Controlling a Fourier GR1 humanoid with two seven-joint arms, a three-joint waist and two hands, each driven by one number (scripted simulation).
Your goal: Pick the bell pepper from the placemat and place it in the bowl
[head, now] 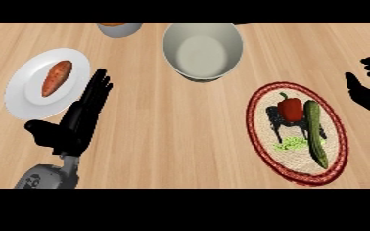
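A red bell pepper (290, 108) is seen on the placemat (262, 127), beside a cucumber (315, 134). The bowl (202, 49) sits apart. The left hand (83, 115) is held flat, fingers straight; the right hand's (359, 89) fingers cannot be told.

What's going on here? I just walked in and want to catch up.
Nothing is being held yet. The red bell pepper lies on the oval placemat beside a cucumber, and the grey bowl beyond it holds nothing. The left hand rests open by a white plate with a sweet potato. The right hand shows at the right edge, partly out of view.
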